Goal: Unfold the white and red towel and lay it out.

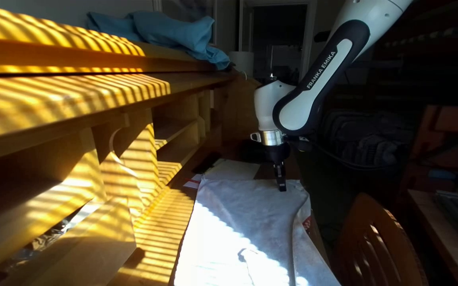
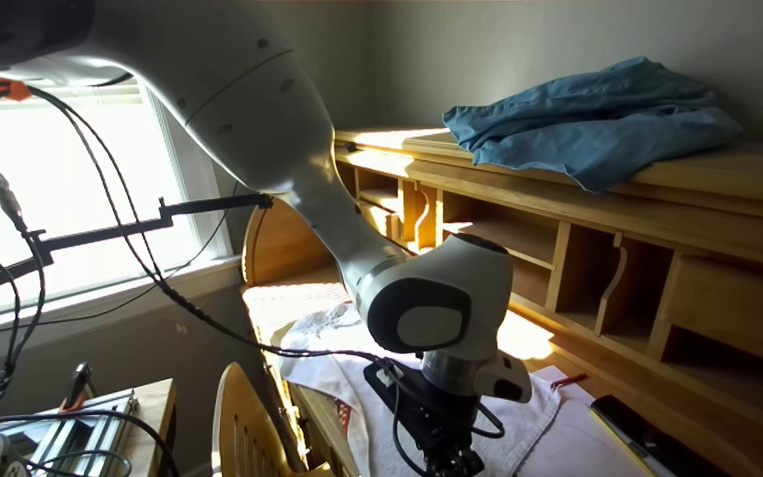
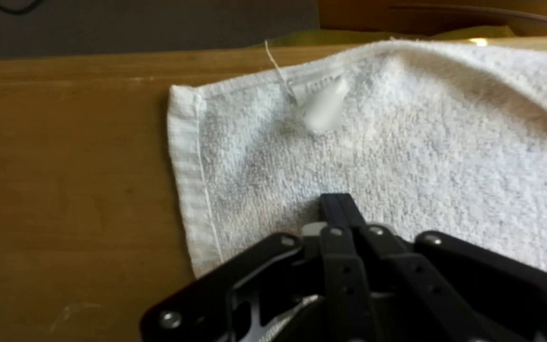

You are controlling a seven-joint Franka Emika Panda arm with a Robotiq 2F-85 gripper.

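Note:
The white and red towel (image 1: pixel 249 222) lies spread along the desk with its plain white side up. A bit of red check (image 1: pixel 307 223) shows where its edge turns over at the chair side; this patch also shows in an exterior view (image 2: pixel 343 414). In the wrist view the towel (image 3: pixel 264 142) has a corner and a tag near the desk edge, with a raised fold at the right. My gripper (image 1: pixel 282 189) points down at the far end of the towel, at or just above the cloth. In the wrist view its fingertips (image 3: pixel 336 195) are together with no cloth seen between them.
White paper (image 1: pixel 233 170) lies beyond the towel, with a dark flat object (image 2: pixel 646 430) beside it. Wooden cubbies (image 2: pixel 573 271) line the desk's back, with a blue cloth (image 2: pixel 593 126) on top. A wooden chair (image 1: pixel 376 242) stands at the desk's open side.

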